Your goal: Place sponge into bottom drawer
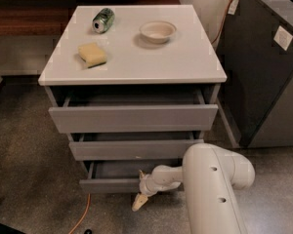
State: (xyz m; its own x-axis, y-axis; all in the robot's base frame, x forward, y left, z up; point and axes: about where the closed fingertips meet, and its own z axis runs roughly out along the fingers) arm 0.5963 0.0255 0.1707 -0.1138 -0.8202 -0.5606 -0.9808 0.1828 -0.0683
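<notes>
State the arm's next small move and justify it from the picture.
Probably raise the gripper away from the bottom drawer: it hangs low at that drawer's front, the drawer is already pulled out, and the sponge lies untouched on the cabinet top.

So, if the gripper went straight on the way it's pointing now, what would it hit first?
Probably the floor. The gripper hangs just in front of the bottom drawer, pointing down and slightly left. Nothing shows between it and the floor, though depth is hard to judge here.
</notes>
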